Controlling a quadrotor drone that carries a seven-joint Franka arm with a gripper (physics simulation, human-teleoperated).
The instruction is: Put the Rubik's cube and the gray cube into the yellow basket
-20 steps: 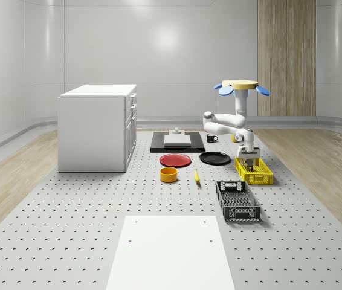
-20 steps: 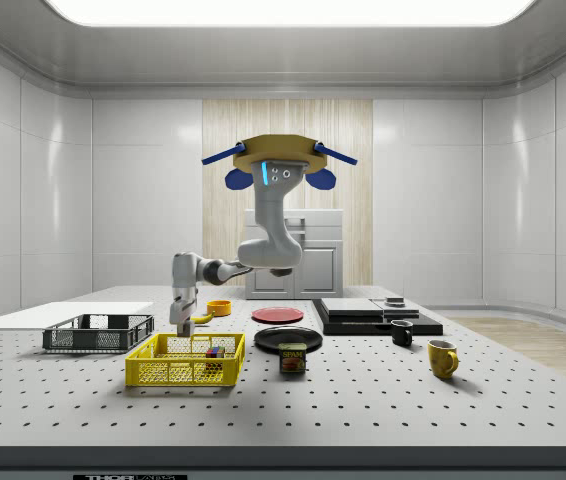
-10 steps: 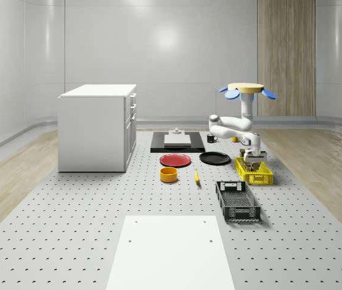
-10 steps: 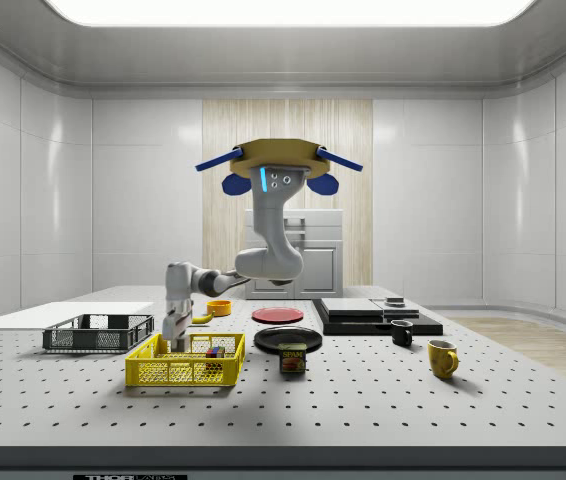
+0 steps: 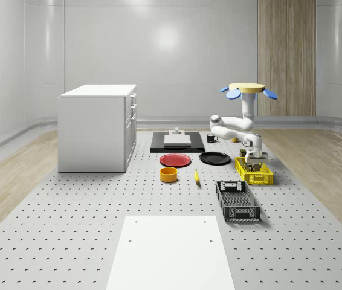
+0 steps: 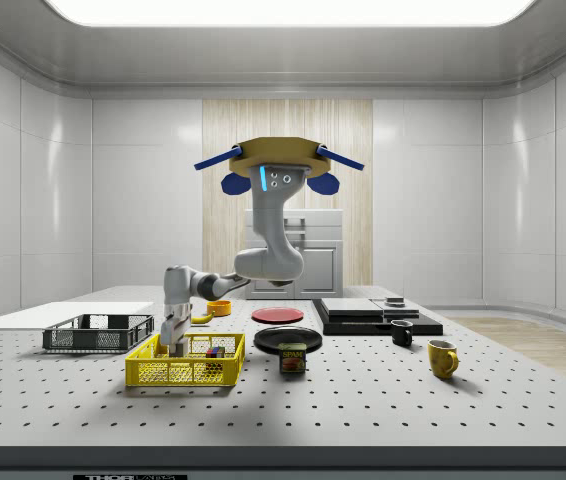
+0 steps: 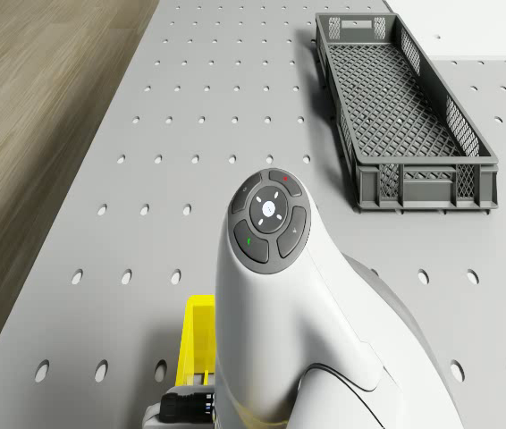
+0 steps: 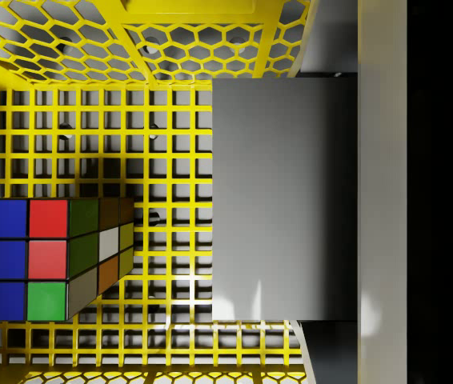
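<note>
Drone (image 6: 277, 163) hovering over counter (image 5: 98, 205) beside yellow basket (image 6: 185, 362), gripper (image 6: 175, 347) lowered inside basket, fingers clamped on gray cube (image 8: 284, 200), Rubik's cube (image 8: 46, 258) on basket floor just beside it, narrow gap between, gray crate (image 7: 402, 107) well apart.

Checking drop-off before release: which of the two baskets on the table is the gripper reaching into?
The yellow basket, not the dark gray basket. The gripper dips inside its walls, where the Rubik's cube already lies on the mesh.
</note>
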